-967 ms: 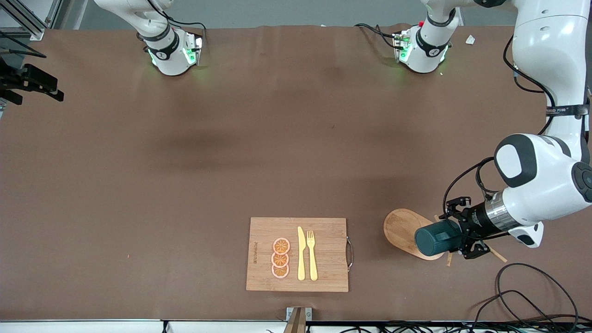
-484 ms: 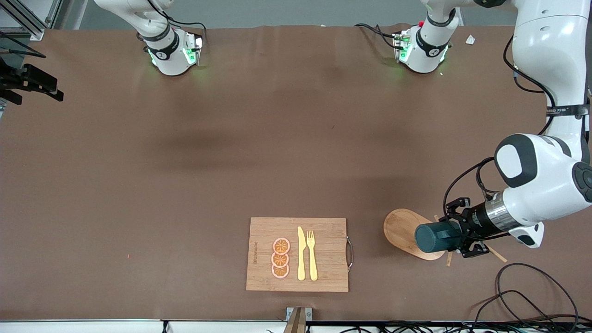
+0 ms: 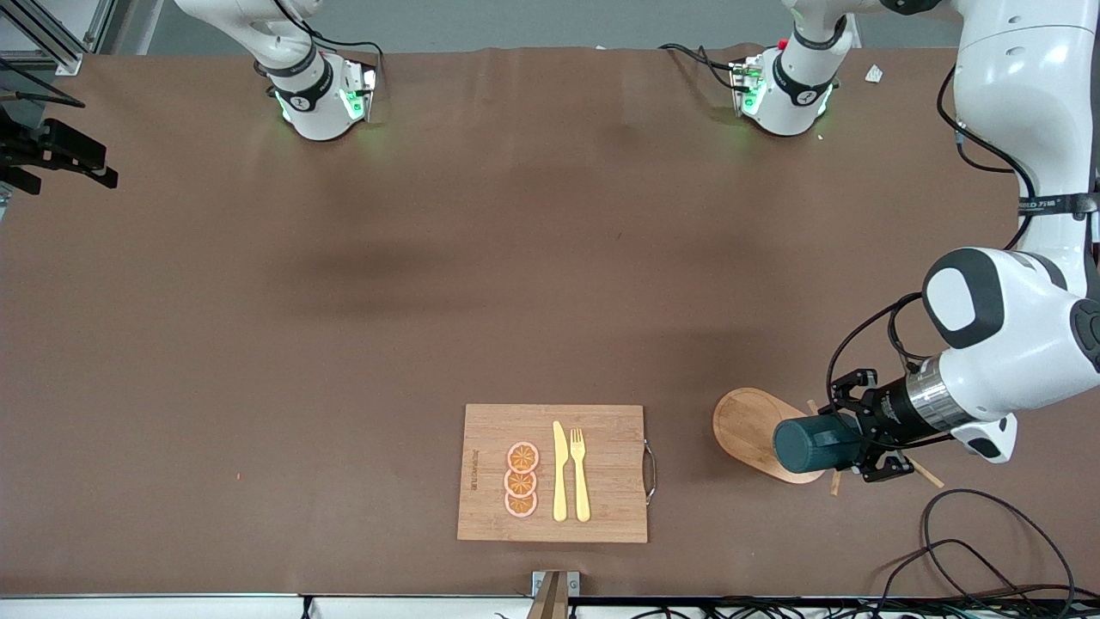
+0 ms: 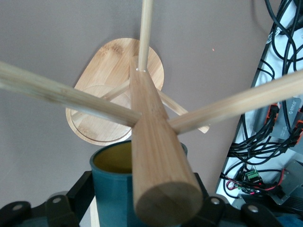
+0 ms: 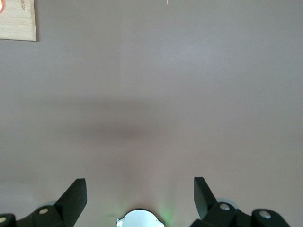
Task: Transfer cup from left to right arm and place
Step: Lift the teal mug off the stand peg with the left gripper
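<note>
The dark teal cup lies on its side in my left gripper, which is shut on it, just over the oval wooden base of the peg rack. In the left wrist view the cup shows its yellow-brown inside, black fingers stand at each side of it, and the rack's post with its pegs crosses in front. My right gripper is open and empty, high over bare table; it is at the left edge of the front view.
A wooden cutting board with a yellow knife, a fork and orange slices lies near the front edge. Loose cables lie at the left arm's end, near the front edge.
The left gripper with the cup has shifted very slightly toward the left arm's end of the table. The right arm has not moved.
</note>
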